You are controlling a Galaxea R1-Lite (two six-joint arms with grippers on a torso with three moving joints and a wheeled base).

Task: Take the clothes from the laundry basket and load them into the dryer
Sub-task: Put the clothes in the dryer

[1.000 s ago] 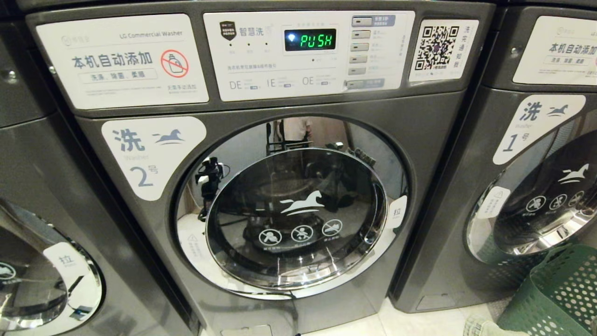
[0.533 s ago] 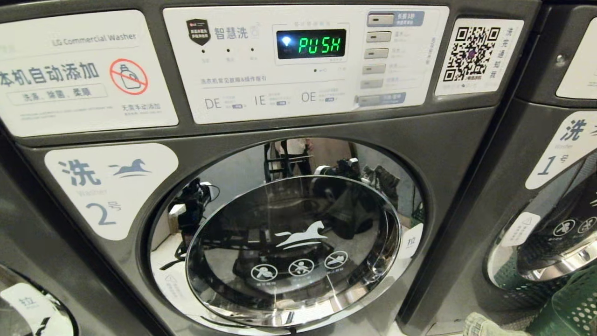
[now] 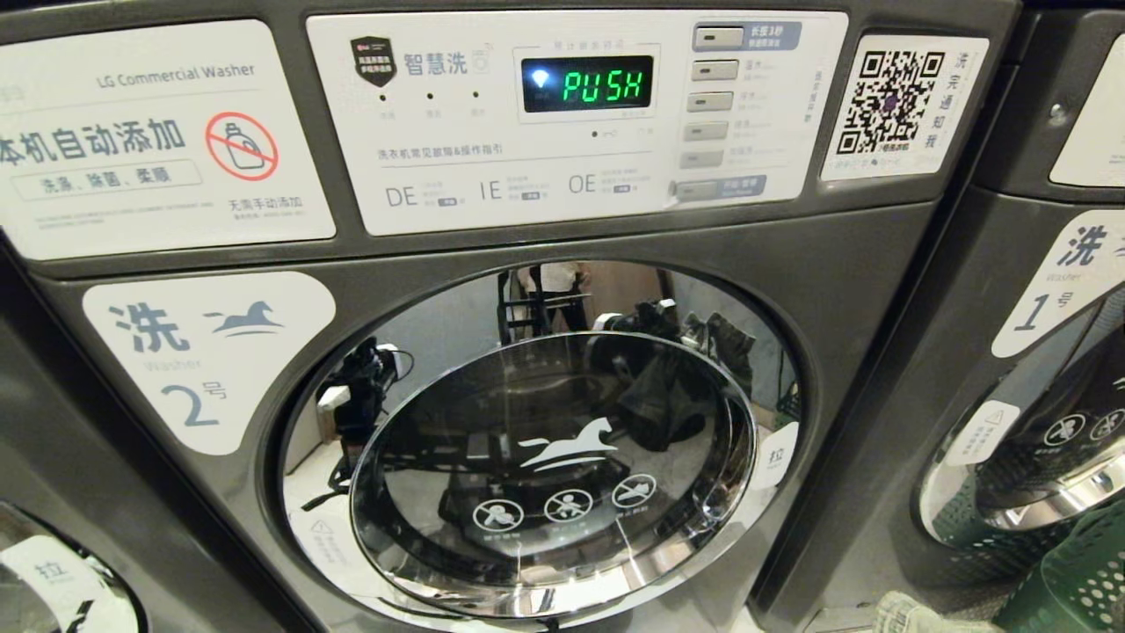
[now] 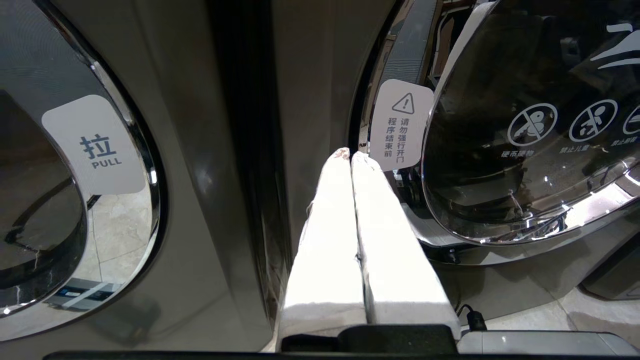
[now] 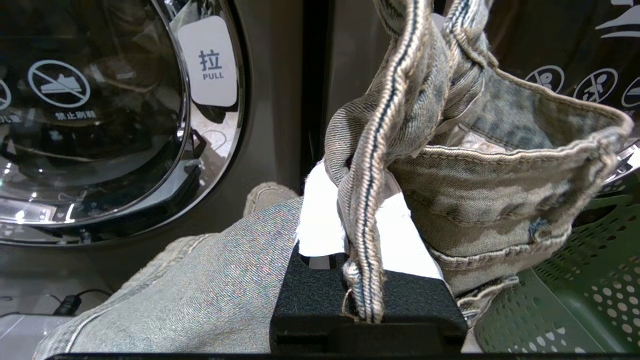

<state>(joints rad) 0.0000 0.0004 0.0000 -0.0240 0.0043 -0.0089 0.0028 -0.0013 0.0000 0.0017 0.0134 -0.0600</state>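
Bright indoor light, glare on chrome door ring (image 3: 562, 598), edges warped.

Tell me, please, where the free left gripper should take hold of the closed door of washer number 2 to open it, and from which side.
Probably at the door's right edge, beside the white pull label: the label marks the handle side. The left gripper points near the opposite edge, by the warning sticker, so it should cross over and hook the chrome rim from the right, pulling outward.

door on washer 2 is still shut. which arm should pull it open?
Left. The left gripper is shut and empty, right by the door. The right gripper is clamped on the jeans above the basket.
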